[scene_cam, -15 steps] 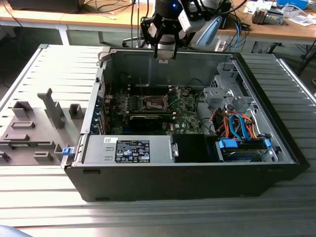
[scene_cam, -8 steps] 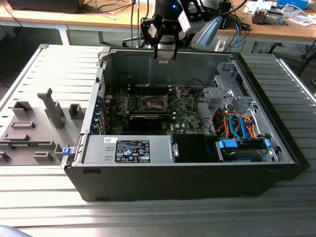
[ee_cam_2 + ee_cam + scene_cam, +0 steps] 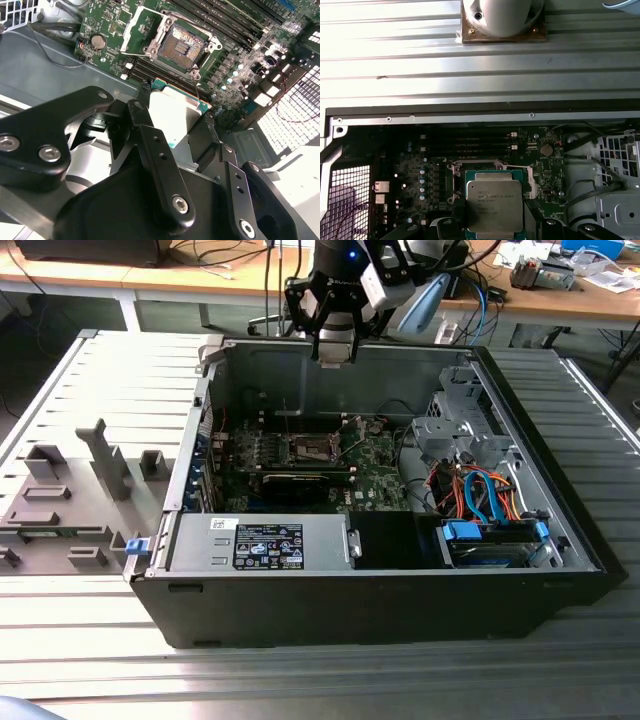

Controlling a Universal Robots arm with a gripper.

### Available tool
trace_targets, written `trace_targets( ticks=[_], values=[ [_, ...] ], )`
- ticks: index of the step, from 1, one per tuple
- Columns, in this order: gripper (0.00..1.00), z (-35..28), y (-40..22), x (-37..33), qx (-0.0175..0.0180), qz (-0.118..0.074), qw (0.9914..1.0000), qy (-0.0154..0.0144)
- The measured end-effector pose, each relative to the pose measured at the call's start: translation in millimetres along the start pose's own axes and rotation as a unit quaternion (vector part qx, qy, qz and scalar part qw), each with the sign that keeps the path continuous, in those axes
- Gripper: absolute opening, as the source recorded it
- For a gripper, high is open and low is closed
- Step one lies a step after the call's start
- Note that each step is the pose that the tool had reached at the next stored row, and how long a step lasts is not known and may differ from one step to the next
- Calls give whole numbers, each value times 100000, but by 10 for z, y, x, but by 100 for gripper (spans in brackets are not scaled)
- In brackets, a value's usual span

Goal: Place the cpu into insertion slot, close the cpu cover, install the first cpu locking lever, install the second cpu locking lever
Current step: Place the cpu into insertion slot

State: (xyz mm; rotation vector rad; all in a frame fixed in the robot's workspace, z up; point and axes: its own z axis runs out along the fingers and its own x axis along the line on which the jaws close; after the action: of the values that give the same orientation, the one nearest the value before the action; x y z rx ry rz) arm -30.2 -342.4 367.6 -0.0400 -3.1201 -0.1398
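Count: 1 cpu (image 3: 495, 202), 1 insertion slot (image 3: 182, 47), 1 cpu cover (image 3: 129, 29), 1 claw (image 3: 176, 131), 1 open computer case (image 3: 350, 600) on a slatted metal desk (image 3: 100, 660).

Claw is pinching the cpu by two opposite edges, w/ a black finger on each side. The cpu is up in the air, apart from the slot. In the exterior view the claw hangs over the case's far wall, well above the green board (image 3: 375, 475).

Slot sits approx mid-board, its dark middle bare. Cover is flipped open, right against the slot's rim on one side.

Room: the case's upper side is open & the air over the slot is free. In the exterior view a long black card (image 3: 300, 480) lies just in front of the slot. A drive cage (image 3: 450, 430) w/ orange & blue cables (image 3: 480, 495) stands toward the exterior view's right, apart from the slot.

Views: in the first wrist view the cpu's silver top covers most of the slot. The second wrist view looks past the cpu's edge to the whole slot & cover. 1 coin cell (image 3: 98, 41) sits near the slot in both wrist views. The exterior view adds grey fixtures (image 3: 60, 500) on the desk at the exterior view's left.
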Motion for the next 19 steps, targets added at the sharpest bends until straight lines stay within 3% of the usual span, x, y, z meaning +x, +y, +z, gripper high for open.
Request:
trace_targets(
  ticks=[19],
  values=[
    [54,62,-13,-1,2,1,100000,1]
  ],
)
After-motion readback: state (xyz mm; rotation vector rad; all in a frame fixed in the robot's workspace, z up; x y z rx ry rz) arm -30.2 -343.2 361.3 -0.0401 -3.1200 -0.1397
